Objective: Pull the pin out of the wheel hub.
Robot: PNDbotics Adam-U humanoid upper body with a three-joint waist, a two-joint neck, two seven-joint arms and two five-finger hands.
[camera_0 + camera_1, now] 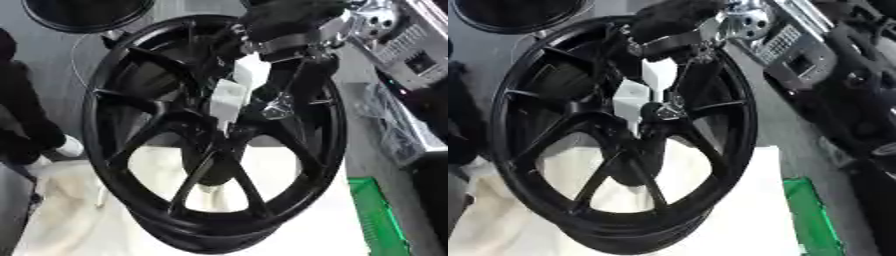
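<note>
A black spoked wheel stands tilted on a white cloth and fills the middle of both views. My right hand comes in from the upper right, over the rim and down to the hub. Two white parts below the wrist point at the hub's centre. A small shiny metal piece sits just right of them, close to the hub; whether it is the pin and whether the hand holds it is hidden. My left hand shows in no view.
White cloth lies under the wheel. A green crate edge is at the lower right. Silver and black machinery stands along the right. Another black round rim is at the top left; a dark shape stands at the left edge.
</note>
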